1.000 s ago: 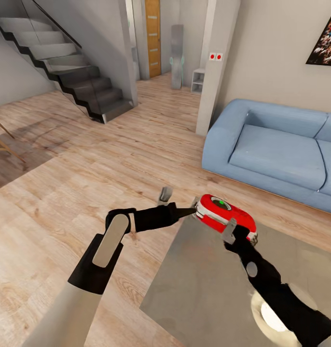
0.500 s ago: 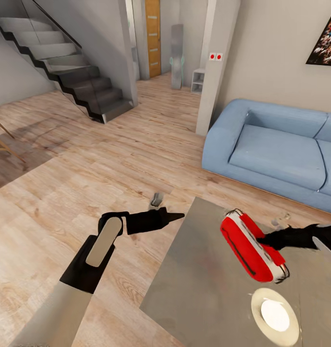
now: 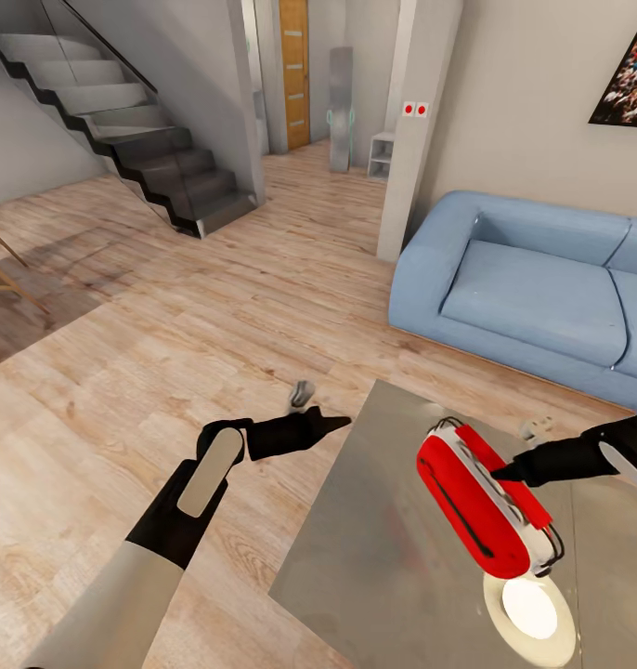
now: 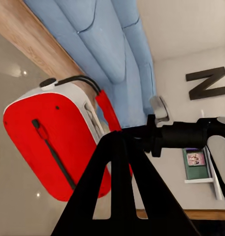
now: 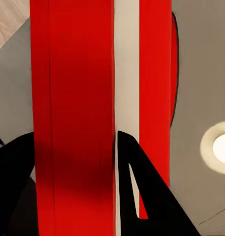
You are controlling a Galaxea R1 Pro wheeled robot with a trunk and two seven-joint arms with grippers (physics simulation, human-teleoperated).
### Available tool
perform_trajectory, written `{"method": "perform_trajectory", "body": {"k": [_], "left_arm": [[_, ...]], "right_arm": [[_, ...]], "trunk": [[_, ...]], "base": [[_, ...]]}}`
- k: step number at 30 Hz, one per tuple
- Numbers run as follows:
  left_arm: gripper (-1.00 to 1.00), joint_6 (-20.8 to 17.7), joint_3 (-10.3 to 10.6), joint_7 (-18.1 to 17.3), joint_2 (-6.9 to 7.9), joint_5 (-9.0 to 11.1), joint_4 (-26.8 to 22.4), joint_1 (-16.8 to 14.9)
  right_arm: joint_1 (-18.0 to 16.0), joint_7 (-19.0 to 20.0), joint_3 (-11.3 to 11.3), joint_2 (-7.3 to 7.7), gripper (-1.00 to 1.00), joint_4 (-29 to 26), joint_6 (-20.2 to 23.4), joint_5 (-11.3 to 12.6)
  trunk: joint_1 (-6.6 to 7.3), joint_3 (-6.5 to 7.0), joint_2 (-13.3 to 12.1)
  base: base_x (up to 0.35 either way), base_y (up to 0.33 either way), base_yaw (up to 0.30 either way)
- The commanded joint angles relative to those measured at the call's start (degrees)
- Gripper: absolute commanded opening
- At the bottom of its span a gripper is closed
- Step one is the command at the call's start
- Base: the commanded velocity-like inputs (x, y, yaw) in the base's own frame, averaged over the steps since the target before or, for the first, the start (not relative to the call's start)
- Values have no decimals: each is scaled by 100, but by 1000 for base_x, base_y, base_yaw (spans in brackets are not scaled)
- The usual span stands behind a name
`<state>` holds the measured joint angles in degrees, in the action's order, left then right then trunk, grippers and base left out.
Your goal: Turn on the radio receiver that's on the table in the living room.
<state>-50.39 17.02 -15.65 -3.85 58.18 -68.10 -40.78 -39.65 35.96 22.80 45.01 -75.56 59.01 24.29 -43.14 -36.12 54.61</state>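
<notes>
The right fingers have that radio (image 3: 472,506) held up, if you ask me. It's up in the air above the surface (image 3: 383,557), tilted, red back towards the robot and the white face turned towards the sofa (image 3: 532,288). It hangs above mid-surface, and its low end hangs right over a pale round disc (image 3: 530,609). Nothing props it up apart from the right fingers (image 3: 527,465), whose tip sits against the white side. Push for the switch from there and I'd guess it turns in the grip. The controls look to be on the side facing away, so aiming is half blind too.

From the right wrist, the right fingers (image 5: 142,196) look spread apart. The radio's red-and-white body (image 5: 78,98) runs between them and one sits along the white strip. They're actually pinching it, not just touching.

The left fingers (image 3: 323,426) are pressed together into a point and hold nothing. They hang over the floor (image 3: 170,307) just off the surface's far left corner, well apart from the radio. The left wrist view backs that up, with the two fingers (image 4: 117,196) meeting at a tip and the radio (image 4: 53,142) beyond them
</notes>
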Motion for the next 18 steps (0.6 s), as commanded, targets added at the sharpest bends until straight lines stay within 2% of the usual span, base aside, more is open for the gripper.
{"method": "perform_trajectory", "body": {"k": [1, 4, 6, 13, 16, 18], "left_arm": [[-100, 1, 1, 0, -2, 0, 3, 0], [-100, -5, 3, 1, -3, 0, 0, 0], [-100, -13, 3, 1, -2, -1, 5, 0], [-100, -21, -5, -9, 6, -7, -52, 0], [-100, -18, -6, -15, 7, -1, -68, 0], [-100, -16, -1, -22, 7, 0, -66, 0]], "right_arm": [[-1, 2, 2, -4, -100, 0, 22, 50], [0, 1, 4, -27, -100, 25, 36, 50], [1, -1, 5, -190, -100, 60, 36, 42], [1, -11, 13, -282, -100, -10, -25, 36], [1, -173, 10, -448, -100, 24, -47, -8], [1, -376, 7, -623, -100, 55, -62, -61]], "trunk": [[0, 0, 0], [0, 0, 0], [0, 0, 0], [0, 0, 0], [0, 0, 0], [0, 0, 0]], "base": [[0, 0, 0], [0, 0, 0], [0, 0, 0], [0, 0, 0], [0, 0, 0], [0, 0, 0]]}}
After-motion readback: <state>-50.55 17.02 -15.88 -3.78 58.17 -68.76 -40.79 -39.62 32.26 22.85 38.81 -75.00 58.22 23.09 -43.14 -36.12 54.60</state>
